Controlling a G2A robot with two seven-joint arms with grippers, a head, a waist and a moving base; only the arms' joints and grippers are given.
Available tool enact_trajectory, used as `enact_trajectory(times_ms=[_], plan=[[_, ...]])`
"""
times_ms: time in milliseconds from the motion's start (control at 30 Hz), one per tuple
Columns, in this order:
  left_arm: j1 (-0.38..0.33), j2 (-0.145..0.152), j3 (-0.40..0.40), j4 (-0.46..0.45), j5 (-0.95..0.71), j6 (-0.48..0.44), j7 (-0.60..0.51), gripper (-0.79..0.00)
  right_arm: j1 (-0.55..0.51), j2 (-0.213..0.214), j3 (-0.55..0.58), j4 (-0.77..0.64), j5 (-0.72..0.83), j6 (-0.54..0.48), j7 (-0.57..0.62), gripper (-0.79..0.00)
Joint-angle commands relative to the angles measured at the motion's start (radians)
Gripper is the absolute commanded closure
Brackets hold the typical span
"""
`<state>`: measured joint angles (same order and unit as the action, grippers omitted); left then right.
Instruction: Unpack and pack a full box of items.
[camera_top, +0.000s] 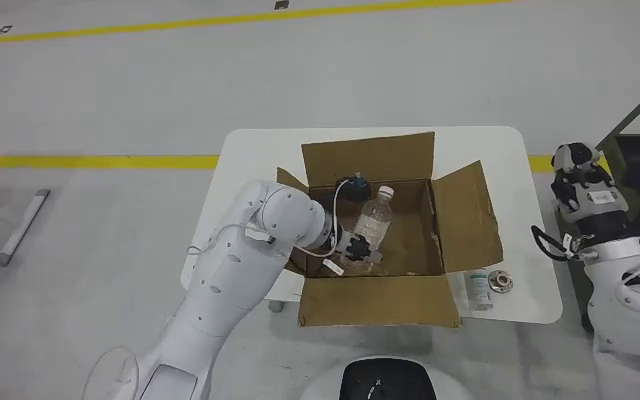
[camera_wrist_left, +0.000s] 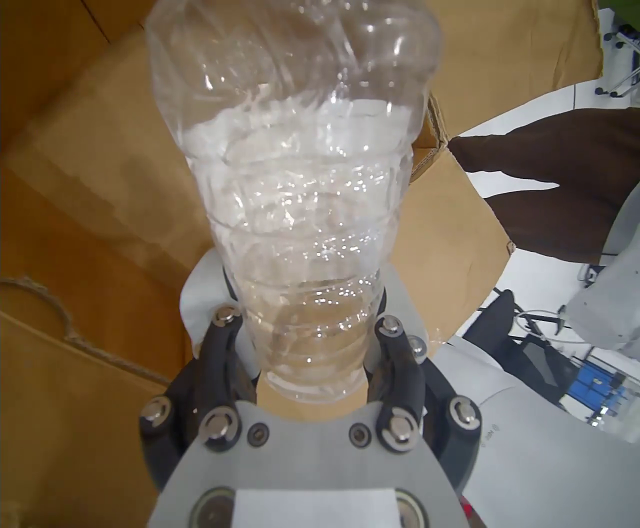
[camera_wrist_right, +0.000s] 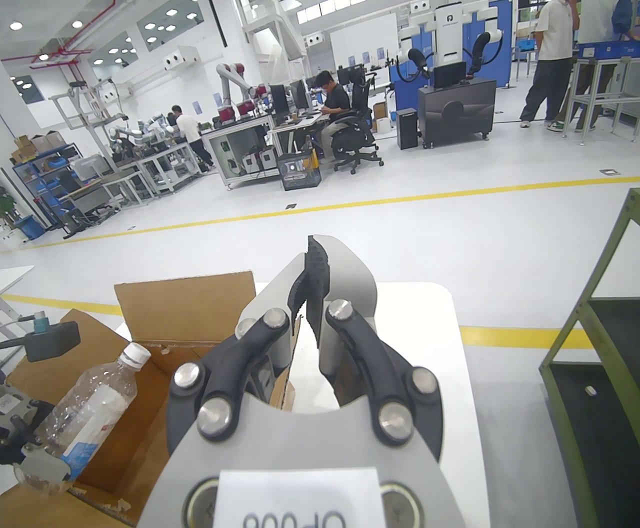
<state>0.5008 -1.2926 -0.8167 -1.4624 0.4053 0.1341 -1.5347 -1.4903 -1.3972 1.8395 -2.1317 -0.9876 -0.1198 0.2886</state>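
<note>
1. The left gripper (camera_wrist_left: 305, 325) pinches the lower end of the clear bottle (camera_wrist_left: 300, 200), one finger on each side of it.
2. The bottle sits tilted inside the open cardboard box (camera_top: 380, 300), its cap pointing away from the gripper.
3. A small jar (camera_top: 480, 288) and a round piece (camera_top: 500, 282) lie on the table (camera_top: 520, 300), just beside the box.
4. The right gripper (camera_wrist_right: 315, 280) is by the table's right edge, empty with its fingers pressed together, well apart from the bottle.

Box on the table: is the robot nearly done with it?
Done: a small jar and a round piece lie on the table beside the box. In hand: the left jaws are shut on a clear bottle over the open box. Left: setting that bottle out or down; I cannot tell which.
</note>
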Motion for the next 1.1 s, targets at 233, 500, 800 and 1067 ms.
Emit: enact_trajectory(times_ms=[233,500,800,1067], plan=[[-0.081,-0.01,0.079,0.131,0.013,0.185,0.033,0.0,-0.002,0.006,-0.017,-0.007,0.004,0.009,-0.003,0.0],[-0.126,-0.001,0.136,0.22,0.006,0.198,0.046,0.0,0.002,0.012,-0.024,-0.006,0.008,0.016,-0.003,0.0],[-0.17,-0.001,0.235,0.266,-0.058,0.196,0.044,0.0,0.001,0.019,-0.028,-0.004,0.01,0.021,0.0,0.0],[-0.179,-0.001,0.252,0.27,-0.058,0.2,0.048,0.0,0.004,0.025,-0.035,-0.002,0.01,0.02,0.0,0.0]])
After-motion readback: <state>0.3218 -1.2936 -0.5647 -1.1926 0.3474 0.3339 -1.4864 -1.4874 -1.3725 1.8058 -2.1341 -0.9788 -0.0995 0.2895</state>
